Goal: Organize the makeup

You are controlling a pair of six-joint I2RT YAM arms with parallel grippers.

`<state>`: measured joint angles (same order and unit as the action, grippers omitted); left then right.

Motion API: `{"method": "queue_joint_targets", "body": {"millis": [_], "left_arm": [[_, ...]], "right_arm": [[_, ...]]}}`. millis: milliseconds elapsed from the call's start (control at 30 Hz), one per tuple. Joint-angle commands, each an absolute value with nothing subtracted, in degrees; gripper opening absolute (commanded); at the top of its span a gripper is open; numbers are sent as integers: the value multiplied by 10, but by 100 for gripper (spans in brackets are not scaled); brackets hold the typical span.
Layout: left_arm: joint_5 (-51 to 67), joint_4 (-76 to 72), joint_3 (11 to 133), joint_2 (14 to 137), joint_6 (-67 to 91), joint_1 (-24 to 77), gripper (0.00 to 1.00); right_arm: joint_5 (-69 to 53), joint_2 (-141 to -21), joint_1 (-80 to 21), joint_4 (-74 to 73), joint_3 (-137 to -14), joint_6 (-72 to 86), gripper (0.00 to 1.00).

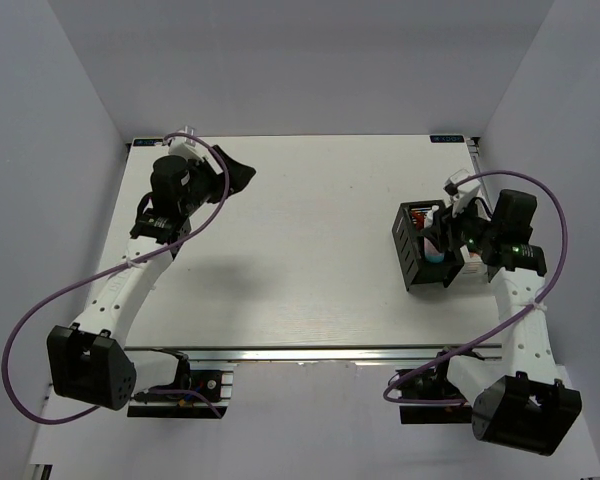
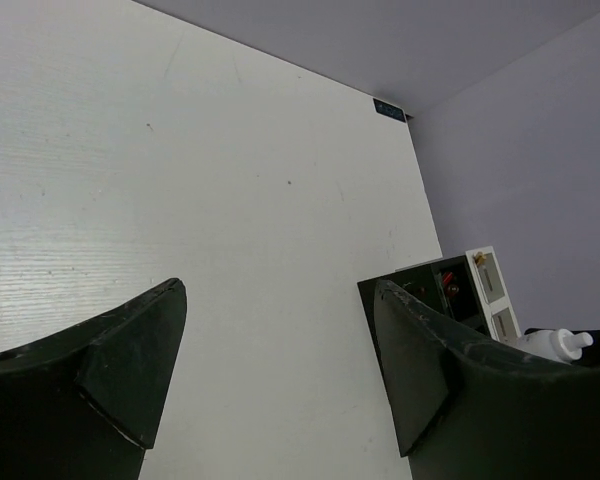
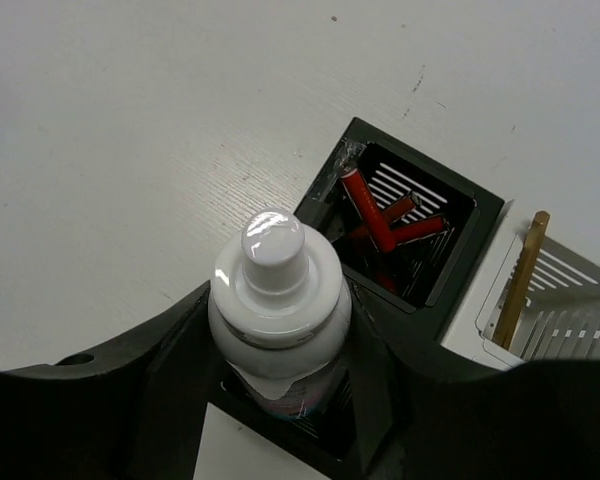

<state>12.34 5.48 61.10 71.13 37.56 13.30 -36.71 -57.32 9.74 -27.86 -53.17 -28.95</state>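
Observation:
My right gripper [image 3: 280, 375] is shut on a small white bottle [image 3: 278, 300], held upright with its lower end inside a black compartment of the box [image 3: 485, 205]. Several red slim tubes [image 3: 380, 215] lie in the adjoining black compartment. A thin tan stick [image 3: 521, 280] leans in a white compartment. In the top view the right gripper [image 1: 442, 235] is over the box [image 1: 412, 250] at the table's right. My left gripper [image 1: 238, 175] is open and empty at the far left; its wrist view [image 2: 280, 300] shows bare table between the fingers. No discs show.
The box [image 2: 420, 290] and the bottle [image 2: 555, 345] show at the right edge of the left wrist view. The white table [image 1: 300, 240] is walled by grey panels on three sides. A purple cable loops beside each arm.

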Motion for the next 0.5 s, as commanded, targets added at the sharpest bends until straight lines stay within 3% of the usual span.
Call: {"method": "queue_joint_targets", "body": {"millis": [0, 300, 433, 467], "left_arm": [[145, 22, 607, 701, 375, 130, 85], [140, 24, 594, 690, 377, 131, 90], [139, 27, 590, 686, 377, 131, 94], [139, 28, 590, 686, 377, 131, 95]], "right_arm": [[-342, -563, 100, -226, -507, -275, 0], [-326, -566, 102, -114, -431, -246, 0], [-334, -559, 102, -98, -397, -243, 45], [-331, -557, 102, -98, -394, -243, 50]]}}
